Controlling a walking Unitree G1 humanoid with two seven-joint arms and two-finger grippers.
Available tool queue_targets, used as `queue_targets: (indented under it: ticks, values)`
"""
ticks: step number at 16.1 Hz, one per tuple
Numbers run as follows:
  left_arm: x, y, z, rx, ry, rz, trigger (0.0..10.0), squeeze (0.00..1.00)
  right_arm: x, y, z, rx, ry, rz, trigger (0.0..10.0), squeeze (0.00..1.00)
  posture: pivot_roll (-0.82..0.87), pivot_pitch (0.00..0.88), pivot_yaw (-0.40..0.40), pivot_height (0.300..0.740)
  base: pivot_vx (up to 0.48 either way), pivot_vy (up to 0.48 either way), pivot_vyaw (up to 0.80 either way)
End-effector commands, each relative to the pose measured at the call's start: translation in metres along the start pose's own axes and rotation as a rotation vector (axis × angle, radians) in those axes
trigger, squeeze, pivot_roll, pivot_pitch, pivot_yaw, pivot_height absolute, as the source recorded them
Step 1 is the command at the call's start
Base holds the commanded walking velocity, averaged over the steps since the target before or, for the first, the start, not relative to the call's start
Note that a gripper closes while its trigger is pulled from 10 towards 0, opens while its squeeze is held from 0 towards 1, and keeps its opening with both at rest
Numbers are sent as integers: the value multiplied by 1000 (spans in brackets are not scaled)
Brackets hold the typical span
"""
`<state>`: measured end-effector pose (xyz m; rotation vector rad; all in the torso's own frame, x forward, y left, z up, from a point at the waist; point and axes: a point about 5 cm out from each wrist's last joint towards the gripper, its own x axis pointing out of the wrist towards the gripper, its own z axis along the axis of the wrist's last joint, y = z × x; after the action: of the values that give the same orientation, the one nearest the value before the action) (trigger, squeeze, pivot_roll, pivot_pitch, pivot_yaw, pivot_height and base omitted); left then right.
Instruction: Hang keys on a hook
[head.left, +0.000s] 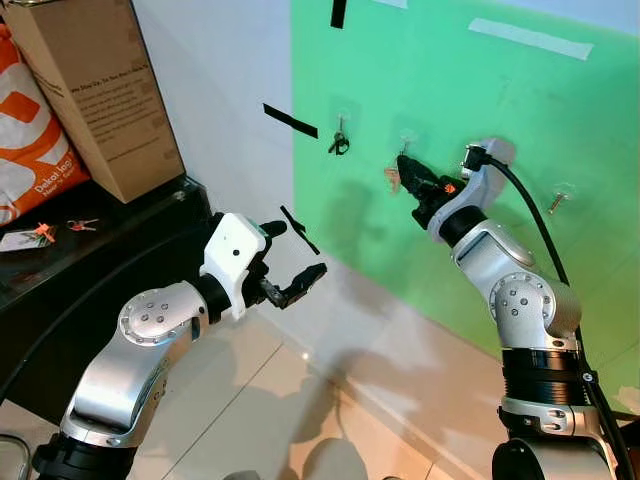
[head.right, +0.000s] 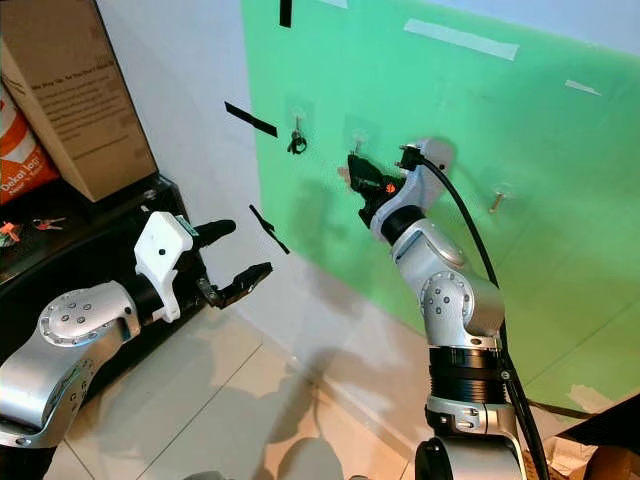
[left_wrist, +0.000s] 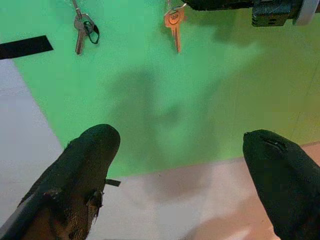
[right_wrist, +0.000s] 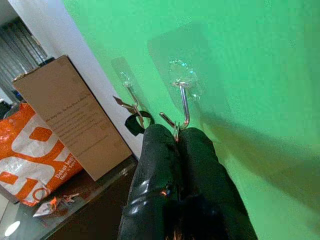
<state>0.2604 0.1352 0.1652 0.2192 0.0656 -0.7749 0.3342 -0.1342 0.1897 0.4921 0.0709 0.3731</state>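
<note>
My right gripper (head.left: 403, 162) is pressed up to the green wall, shut on the ring of an orange key (left_wrist: 173, 23). The key hangs below its fingertips (right_wrist: 165, 137). In the right wrist view the ring touches the lower bend of the middle clear wall hook (right_wrist: 184, 102); whether it rests on the hook I cannot tell. Another hook to the left carries a silver key bunch (head.left: 340, 141). A third hook (head.left: 558, 197) is further right. My left gripper (head.left: 296, 251) floats open, lower and left, away from the wall, holding nothing.
A black cabinet (head.left: 110, 245) stands at my left with a cardboard box (head.left: 95, 90), an orange bag (head.left: 28, 150) and small loose keys (head.left: 80, 224) on it. Black tape strips (head.left: 290, 120) mark the white wall. Tiled floor lies below.
</note>
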Motion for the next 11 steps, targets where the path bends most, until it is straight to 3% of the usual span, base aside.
queue_targets:
  ticks: [1, 7, 8, 11]
  values:
    - [-1, 4, 4, -2, -10, 11, 10000, 0, -1, -2, -6, -7, 26, -3, 10000, 0, 40, 0, -2, 740, 0, 0, 0]
    - [4, 7, 17, -33, -79, 12, 10000, 0, -3, -4, -12, -11, 39, -18, 10000, 0, 33, 0, 2, 740, 0, 0, 0]
    - [6, 8, 19, -47, -98, 20, 10000, 0, -4, -6, -14, -25, 44, -24, 10000, 1000, 30, 0, 2, 740, 0, 0, 0]
    - [6, 7, 19, -61, -101, 30, 10000, 0, -12, -7, -20, -44, 50, -8, 10000, 1000, 30, 0, -4, 740, 0, 0, 0]
